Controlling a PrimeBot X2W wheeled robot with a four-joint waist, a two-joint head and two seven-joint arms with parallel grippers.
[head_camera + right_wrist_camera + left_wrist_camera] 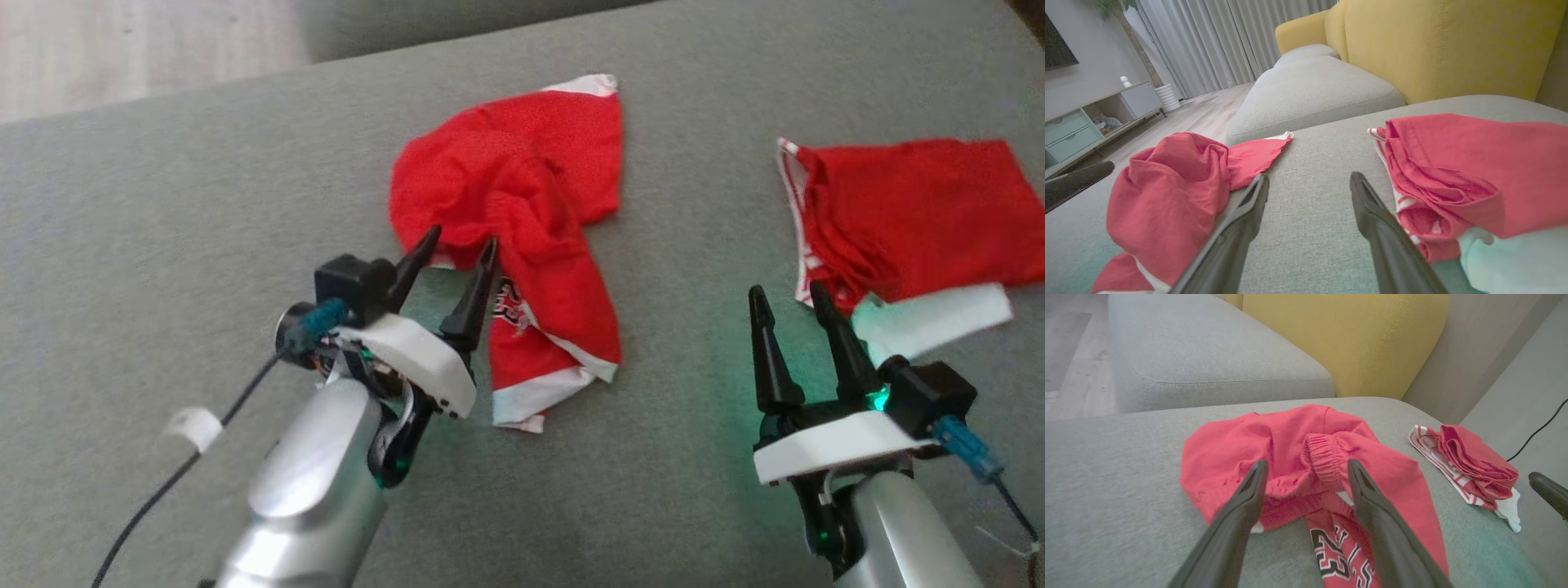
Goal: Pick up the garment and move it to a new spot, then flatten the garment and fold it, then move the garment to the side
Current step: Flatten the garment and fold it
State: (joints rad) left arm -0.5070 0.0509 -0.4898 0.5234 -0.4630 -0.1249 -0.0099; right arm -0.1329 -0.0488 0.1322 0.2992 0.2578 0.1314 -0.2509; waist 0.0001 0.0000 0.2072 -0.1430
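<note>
Evidently you've barely begun: your left gripper [460, 238] stands open at the near edge of the crumpled red garment [522, 180] mid-way across the grey cushion [163, 204], not yet lifted, flattened or folded, while your right gripper [788, 290], open too, hovers beside a folded garment [914, 212] at right.

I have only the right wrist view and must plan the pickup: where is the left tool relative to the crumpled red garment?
Observer: The left tool is open, its tips at the near edge of the crumpled garment. I cannot tell whether they touch.
Operator: What is it straddling?
Observer: In the left wrist view, a gathered elastic waistband shows between its two fingers.
Operator: Any print to orient by?
Observer: Yes, a "23" on the leg that trails towards the robot.
</note>
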